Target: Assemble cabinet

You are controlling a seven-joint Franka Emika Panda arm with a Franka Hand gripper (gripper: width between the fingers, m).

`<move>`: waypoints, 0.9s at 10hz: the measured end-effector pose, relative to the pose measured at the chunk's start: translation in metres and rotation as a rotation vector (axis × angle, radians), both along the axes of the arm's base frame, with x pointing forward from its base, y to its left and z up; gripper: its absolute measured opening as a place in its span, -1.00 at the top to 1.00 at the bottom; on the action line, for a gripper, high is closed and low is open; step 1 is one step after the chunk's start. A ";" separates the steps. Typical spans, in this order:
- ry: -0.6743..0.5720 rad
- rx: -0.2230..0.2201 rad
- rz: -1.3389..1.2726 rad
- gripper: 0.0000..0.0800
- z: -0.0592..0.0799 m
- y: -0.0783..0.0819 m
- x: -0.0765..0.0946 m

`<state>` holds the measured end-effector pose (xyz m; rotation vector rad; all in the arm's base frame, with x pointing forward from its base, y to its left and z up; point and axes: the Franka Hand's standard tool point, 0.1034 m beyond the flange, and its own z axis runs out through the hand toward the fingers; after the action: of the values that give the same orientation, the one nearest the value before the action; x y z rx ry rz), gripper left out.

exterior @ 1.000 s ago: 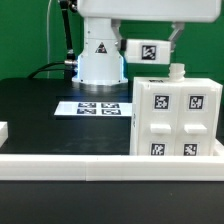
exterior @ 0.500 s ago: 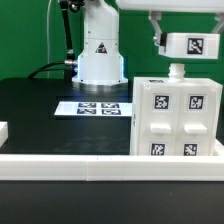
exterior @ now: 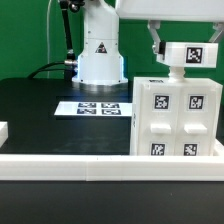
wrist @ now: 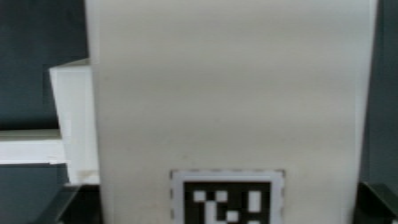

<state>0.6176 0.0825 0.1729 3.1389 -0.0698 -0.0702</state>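
The cabinet box [exterior: 177, 118] is a large white box with several black-and-white tags on its front. It stands at the exterior view's right, with a small white knob [exterior: 177, 70] on its top. My gripper [exterior: 172, 45] is shut on a white tagged panel [exterior: 190, 55] and holds it just above the box's top, a little toward the right. In the wrist view the panel [wrist: 214, 90] fills the middle of the frame with its tag [wrist: 226, 200] at the edge. Part of the box [wrist: 71, 110] shows behind it. The finger tips show at the bottom corners there.
The marker board [exterior: 100, 107] lies flat on the black table in front of the robot base [exterior: 100, 55]. A long low white border rail [exterior: 90, 161] runs along the front. A small white piece [exterior: 3, 130] sits at the exterior view's left edge.
The gripper has carried the panel toward the exterior view's right, from left of the box's top to over it. It stayed at the same height.
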 end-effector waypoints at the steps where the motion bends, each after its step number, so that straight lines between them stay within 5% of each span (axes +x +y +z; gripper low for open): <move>1: 0.000 0.000 0.001 -0.41 0.000 -0.001 0.000; 9: -0.035 0.000 0.004 -0.41 -0.014 -0.005 -0.004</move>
<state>0.6133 0.0772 0.1593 3.1410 -0.0640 -0.0150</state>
